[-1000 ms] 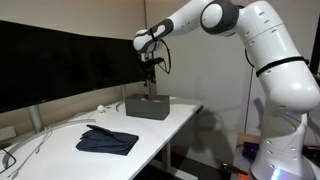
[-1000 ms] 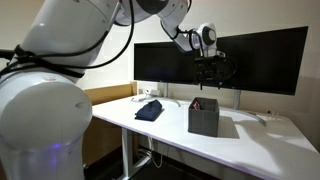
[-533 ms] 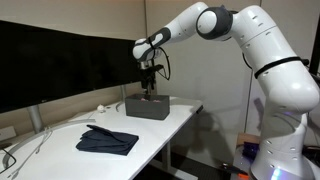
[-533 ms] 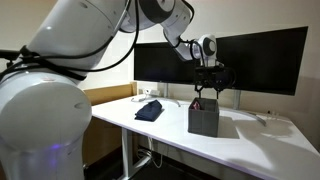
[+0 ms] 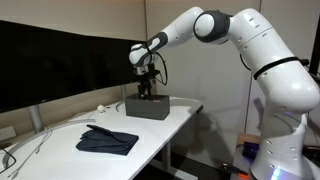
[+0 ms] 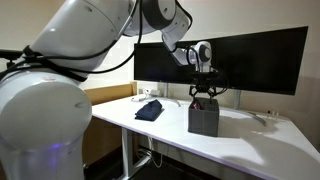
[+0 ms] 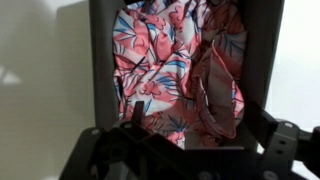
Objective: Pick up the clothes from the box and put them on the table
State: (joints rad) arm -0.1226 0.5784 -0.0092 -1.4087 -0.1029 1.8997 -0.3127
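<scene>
The jaws stood spread wide, one of the fingers (image 7: 285,140) at the lower right of the wrist view and its partner at the lower left, with the patterned cloth lying between them and not pinched. In both exterior views the jaws pointed straight down at the open top of the box (image 5: 147,107), their tips level with its rim; whether they touched the fabric could not be told.

The pink-and-red garment (image 7: 178,70) filled the inside of the box in the wrist view, bunched into folds toward the right, with the dark box walls (image 7: 104,60) running up both sides of the frame. The box sat on the white counter (image 5: 150,132), at middle of an exterior view and right of centre in an exterior view (image 6: 204,118).

The navy garment (image 5: 107,140) lay flat on the counter, well apart from the box, toward the lower left of the frame; it showed left of the box in an exterior view (image 6: 149,110). Black monitors (image 6: 260,60) stood behind the counter. The white arm (image 5: 232,27) reached in from the upper right.
</scene>
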